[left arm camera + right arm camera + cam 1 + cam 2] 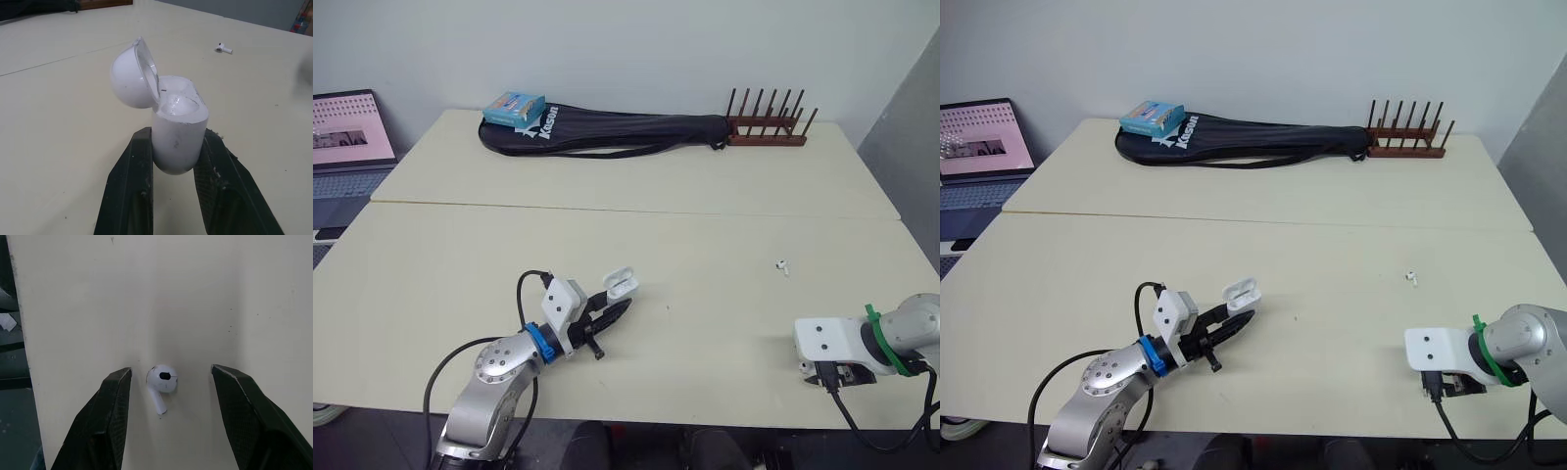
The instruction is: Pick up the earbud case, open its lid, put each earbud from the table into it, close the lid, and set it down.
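Now, nearest us, at the front edge of the table [460,255], our right claw [171,368] points down with its fingers half open. One earbud [162,380] lies on the tabletop between them, touching neither. A little further in and to the left, our left claw [610,318] is clamped on the lower body of the case [178,132], holding it just above the table. Its lid [128,78] is swung back on the hinge, so the case is open. Further out on the right, a second earbud [783,265] lies alone. At the far edge we see a racket bag [626,132] with a blue box [514,107] on its left end, a wooden rack [769,122] at its right end, and a laptop [347,137] off to the left.
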